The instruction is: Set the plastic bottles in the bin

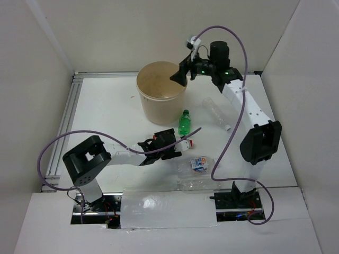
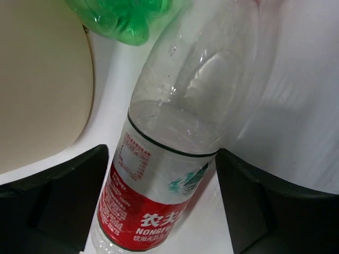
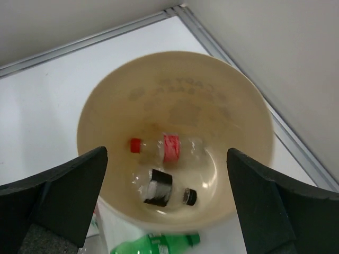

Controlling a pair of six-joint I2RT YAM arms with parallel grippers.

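Beige-tan for the bin (image 1: 159,108), standing at the far middle of the table (image 1: 106,116). Hovering over its right rim with the right gripper (image 1: 180,76), fingers spread wide and gripping nothing. Holding two bottles on its floor: a red-capped bottle (image 3: 165,148) lying with its cap pointing left in the right wrist view, and beside it a black-capped bottle (image 3: 158,186) lying slantwise, cap toward the lower right.

Straddling a red-labelled bottle (image 2: 159,174) near the table's middle with the left gripper (image 1: 175,147), fingers (image 2: 58,201) apart, one on either side of the label (a sliver of white table showing on one side, so not plainly pinching). Lying flat there, long axis in line with the gripper's reach, cap end pointing away from the wrist.

Lying just beyond, between that gripper and the bin, a green bottle (image 1: 184,124): long axis running near to far, base facing the left gripper.

Slanting from far left to near right, a clear bottle (image 1: 216,112), white cap at its near-right end.

Resting nearer the arm bases, a blue-labelled bottle (image 1: 199,164) and another clear one (image 1: 193,183) lying crosswise.
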